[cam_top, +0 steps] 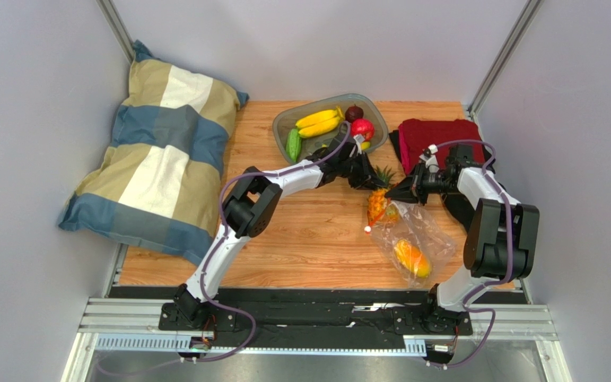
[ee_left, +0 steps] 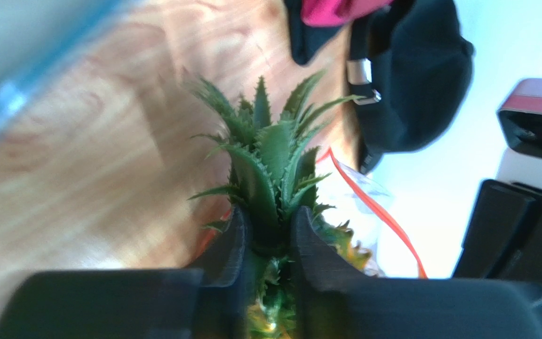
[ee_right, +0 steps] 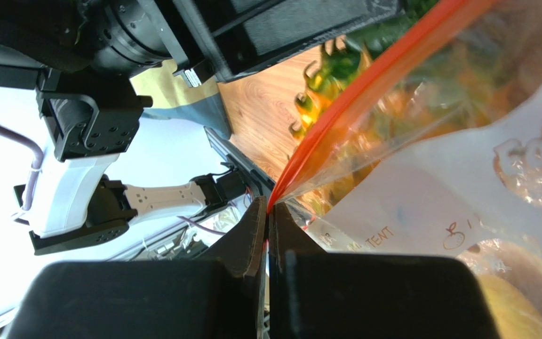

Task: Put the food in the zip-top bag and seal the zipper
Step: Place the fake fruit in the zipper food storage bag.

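Observation:
My left gripper point(cam_top: 371, 180) point(ee_left: 268, 240) is shut on the green crown of the pineapple point(ee_left: 274, 152), whose orange body point(cam_top: 378, 205) sits in the mouth of the zip-top bag point(cam_top: 416, 235). My right gripper point(cam_top: 400, 191) point(ee_right: 267, 215) is shut on the bag's orange-red zipper point(ee_right: 366, 88) edge and holds the mouth up. A mango point(cam_top: 411, 258) lies inside the bag. A small white slider point(cam_top: 367, 229) shows at the bag's left end. Bananas point(cam_top: 318, 122), a cucumber point(cam_top: 293, 144), a red fruit point(cam_top: 362, 128) and a dark purple fruit point(cam_top: 354, 112) lie in the grey-green tray point(cam_top: 285, 121).
A striped pillow point(cam_top: 161, 155) fills the left side of the wooden table point(cam_top: 309, 239). A red and black cloth point(cam_top: 436, 131) lies at the back right, behind my right arm. Grey walls close in on both sides.

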Controlling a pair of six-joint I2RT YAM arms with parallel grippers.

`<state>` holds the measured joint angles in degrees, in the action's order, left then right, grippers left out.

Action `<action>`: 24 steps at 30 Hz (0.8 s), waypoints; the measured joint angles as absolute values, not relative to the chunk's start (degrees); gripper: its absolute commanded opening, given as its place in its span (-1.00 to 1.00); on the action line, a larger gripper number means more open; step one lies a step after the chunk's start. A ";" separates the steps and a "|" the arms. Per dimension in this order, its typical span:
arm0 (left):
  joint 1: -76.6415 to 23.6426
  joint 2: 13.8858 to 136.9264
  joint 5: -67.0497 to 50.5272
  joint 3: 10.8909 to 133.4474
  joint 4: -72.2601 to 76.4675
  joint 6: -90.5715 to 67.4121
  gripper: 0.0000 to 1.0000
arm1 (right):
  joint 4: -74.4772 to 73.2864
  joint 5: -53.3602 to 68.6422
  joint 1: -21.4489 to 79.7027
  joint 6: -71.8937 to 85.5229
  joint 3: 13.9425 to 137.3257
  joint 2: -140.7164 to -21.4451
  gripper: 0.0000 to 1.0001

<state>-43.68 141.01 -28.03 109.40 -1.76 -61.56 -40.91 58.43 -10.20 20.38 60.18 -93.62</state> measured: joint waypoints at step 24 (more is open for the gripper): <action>-35.64 95.02 -19.57 80.97 -6.61 -33.12 -1.00 | 5.87 66.52 7.03 42.17 56.62 -85.67 -1.00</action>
<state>-35.64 95.02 -19.57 80.97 -6.61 -33.12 5.87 66.52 7.03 42.17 56.62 -85.67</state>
